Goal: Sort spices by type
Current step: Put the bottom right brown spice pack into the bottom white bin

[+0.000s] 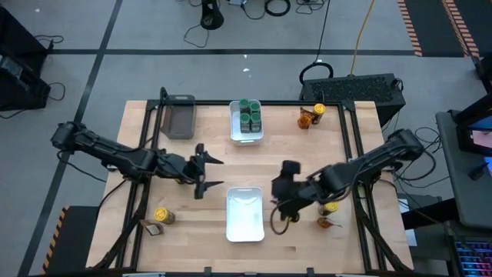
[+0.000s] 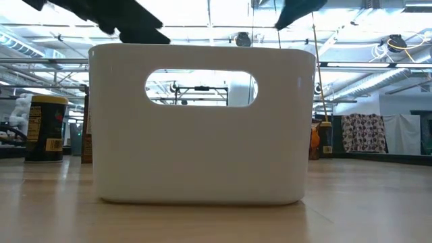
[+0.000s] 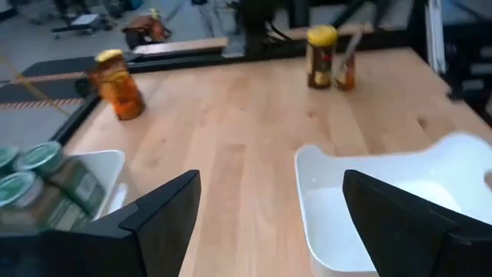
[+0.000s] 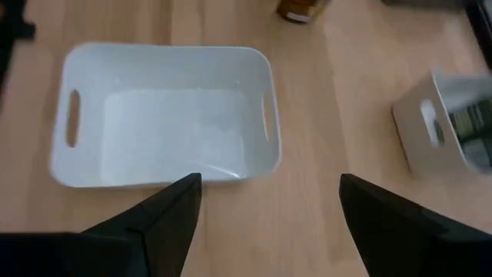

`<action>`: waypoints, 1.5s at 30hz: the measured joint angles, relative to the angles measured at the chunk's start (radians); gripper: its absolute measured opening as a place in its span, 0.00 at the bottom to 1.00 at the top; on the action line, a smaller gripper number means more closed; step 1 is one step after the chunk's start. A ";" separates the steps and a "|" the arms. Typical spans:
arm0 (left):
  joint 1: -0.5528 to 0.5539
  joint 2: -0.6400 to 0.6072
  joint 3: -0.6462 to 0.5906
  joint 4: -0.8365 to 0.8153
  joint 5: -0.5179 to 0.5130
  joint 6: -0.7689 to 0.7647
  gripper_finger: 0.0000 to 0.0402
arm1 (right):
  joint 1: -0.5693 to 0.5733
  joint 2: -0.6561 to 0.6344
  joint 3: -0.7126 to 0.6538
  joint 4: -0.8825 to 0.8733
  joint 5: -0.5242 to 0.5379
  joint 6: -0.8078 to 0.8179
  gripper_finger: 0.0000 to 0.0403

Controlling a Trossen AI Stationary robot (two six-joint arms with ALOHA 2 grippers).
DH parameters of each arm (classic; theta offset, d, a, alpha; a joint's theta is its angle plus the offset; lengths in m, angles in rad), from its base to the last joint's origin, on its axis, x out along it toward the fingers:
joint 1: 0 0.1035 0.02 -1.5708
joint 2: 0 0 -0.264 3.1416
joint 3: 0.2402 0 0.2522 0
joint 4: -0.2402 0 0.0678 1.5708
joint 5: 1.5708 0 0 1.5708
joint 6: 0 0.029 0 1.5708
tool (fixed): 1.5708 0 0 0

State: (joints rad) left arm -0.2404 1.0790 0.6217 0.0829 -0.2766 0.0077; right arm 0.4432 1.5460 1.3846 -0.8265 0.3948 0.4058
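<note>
Several green-lidded jars (image 1: 247,115) stand in a white bin (image 1: 236,132) at the table's far middle. Yellow-lidded jars stand at the far right (image 1: 317,111), near right (image 1: 330,208) and near left (image 1: 162,215), each with a brown-orange packet (image 1: 151,228) beside it. My left gripper (image 1: 209,174) hovers open left of centre, with nothing between its fingers (image 3: 165,208). My right gripper (image 1: 275,192) hangs open just right of an empty white bin (image 1: 245,213), looking down on that bin (image 4: 165,115).
A dark grey tray (image 1: 178,115) sits at the far left. In the low view the empty bin (image 2: 202,125) fills the middle, with a yellow-lidded jar (image 2: 46,128) to its left. Bare wood lies between the two bins and around the table's centre.
</note>
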 joint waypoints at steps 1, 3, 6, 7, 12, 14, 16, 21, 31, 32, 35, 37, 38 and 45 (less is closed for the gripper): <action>0.007 0.021 0.000 0.012 0.018 0.015 0.80 | -0.006 -0.024 0.000 -0.021 -0.022 0.041 0.72; 0.027 0.048 -0.001 0.007 0.031 0.043 0.80 | -0.013 -0.068 0.001 -0.052 -0.081 0.120 0.72; 0.058 0.051 -0.010 -0.017 0.030 0.069 0.80 | -0.016 -0.107 0.002 -0.084 -0.160 0.234 0.72; 0.067 0.039 -0.024 -0.012 0.030 0.070 0.80 | -0.016 -0.113 0.002 -0.098 -0.185 0.276 0.72; 0.094 -0.075 -0.098 0.043 0.033 0.077 0.80 | 0.012 -0.109 0.015 -0.203 -0.275 0.454 0.72; 0.104 -0.121 -0.130 0.056 0.036 0.068 0.80 | 0.025 -0.093 0.032 -0.267 -0.306 0.507 0.72; 0.112 -0.154 -0.148 0.077 0.036 0.055 0.80 | 0.037 -0.078 0.044 -0.343 -0.339 0.562 0.72; 0.116 -0.177 -0.160 0.074 0.037 0.050 0.80 | 0.054 -0.052 0.059 -0.501 -0.457 0.686 0.69; 0.114 -0.178 -0.160 0.074 0.090 0.049 0.80 | 0.136 -0.012 0.059 -0.574 -0.559 0.787 0.62; 0.114 -0.178 -0.160 0.074 0.090 0.049 0.80 | 0.150 -0.011 0.059 -0.571 -0.559 0.788 0.61; 0.114 -0.178 -0.160 0.074 0.090 0.049 0.80 | 0.173 -0.007 0.059 -0.574 -0.558 0.800 0.60; 0.114 -0.178 -0.160 0.075 0.090 0.049 0.80 | 0.190 -0.006 0.059 -0.586 -0.551 0.814 0.60; 0.114 -0.178 -0.160 0.074 0.090 0.049 0.80 | 0.197 -0.005 0.059 -0.591 -0.550 0.820 0.60; 0.114 -0.178 -0.160 0.073 0.091 0.046 0.80 | 0.254 0.038 0.058 -0.594 -0.503 0.796 0.60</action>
State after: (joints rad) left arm -0.1265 0.9009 0.4622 0.1555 -0.1860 0.0540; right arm 0.6969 1.5836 1.4422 -1.4202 -0.1083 1.2018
